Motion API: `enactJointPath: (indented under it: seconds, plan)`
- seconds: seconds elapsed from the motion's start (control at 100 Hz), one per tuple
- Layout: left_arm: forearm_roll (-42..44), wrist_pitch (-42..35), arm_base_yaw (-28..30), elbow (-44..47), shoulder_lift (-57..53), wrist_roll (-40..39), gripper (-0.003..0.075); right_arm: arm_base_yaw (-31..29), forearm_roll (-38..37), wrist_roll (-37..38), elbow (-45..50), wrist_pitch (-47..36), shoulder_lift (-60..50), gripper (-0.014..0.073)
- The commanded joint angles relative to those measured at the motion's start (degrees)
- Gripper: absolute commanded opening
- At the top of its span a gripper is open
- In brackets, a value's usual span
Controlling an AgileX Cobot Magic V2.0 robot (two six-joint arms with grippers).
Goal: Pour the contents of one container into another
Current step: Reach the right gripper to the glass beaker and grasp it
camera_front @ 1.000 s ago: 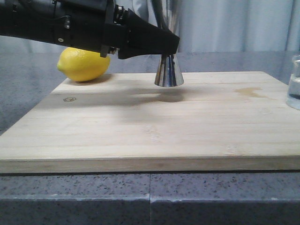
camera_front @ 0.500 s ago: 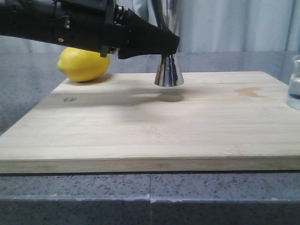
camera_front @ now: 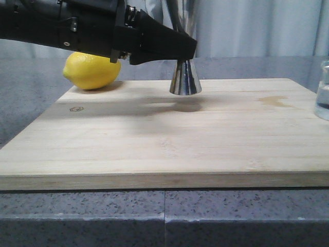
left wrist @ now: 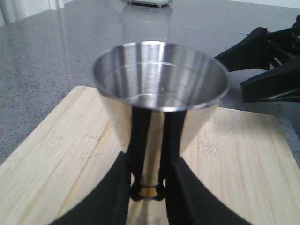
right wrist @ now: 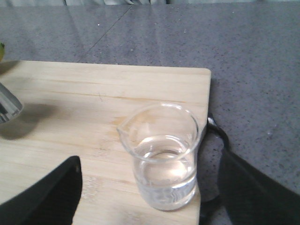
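Observation:
The steel jigger (camera_front: 185, 78) with a gold band at its waist is held upright a little above the back middle of the wooden board (camera_front: 164, 139). My left gripper (camera_front: 186, 51) is shut on its narrow waist. In the left wrist view the jigger's wide cup (left wrist: 159, 89) looks empty, and the gripper (left wrist: 147, 190) pinches the gold band. The clear glass beaker (right wrist: 161, 157), part full of clear liquid, stands at the board's right edge (camera_front: 324, 92). My right gripper (right wrist: 149, 187) is open, with one finger on each side of the beaker and apart from it.
A yellow lemon (camera_front: 91, 70) lies at the back left of the board, behind my left arm (camera_front: 67, 25). The board rests on a grey speckled counter (camera_front: 164, 216). The right arm (left wrist: 272, 65) shows dark beyond the jigger in the left wrist view.
The beaker at the right edge of the front view has not moved. The left gripper and the jigger have not moved.

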Motion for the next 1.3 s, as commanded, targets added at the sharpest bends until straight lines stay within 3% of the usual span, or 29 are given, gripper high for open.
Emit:
enactJointPath:
  seconds: [0.0, 0.26, 0.53, 0.79, 1.05, 1.29]
  plan:
    - [-4.3, 3.5, 0.0, -1.6, -2.2, -0.1, 0.0020, 0.9, -0.1, -0.4, -1.6, -7.0, 2.0, 0.0541]
    - [-4.3, 3.5, 0.0, -1.6, -2.2, -0.1, 0.0020, 1.2, -0.1, -0.2, -1.6, -16.7, 10.4, 0.0541]
    - [-4.3, 3.5, 0.0, -1.6, -2.2, -0.1, 0.0020, 1.2, -7.4, 9.6, -1.6, -25.7, 19.0, 0.0541]
    - [-4.3, 3.5, 0.0, -1.6, -2.2, -0.1, 0.0020, 1.2, -9.8, 14.2, -1.8, -32.9, 25.8, 0.0536]
    - [-4.3, 3.5, 0.0, -1.6, -2.2, -0.1, 0.0020, 1.2, -11.1, 14.6, -1.8, -33.5, 26.1, 0.0328]
    - [-4.3, 3.5, 0.0, -1.6, -2.2, -0.1, 0.0020, 1.2, -11.8, 14.6, -1.8, -33.5, 26.1, 0.0283]
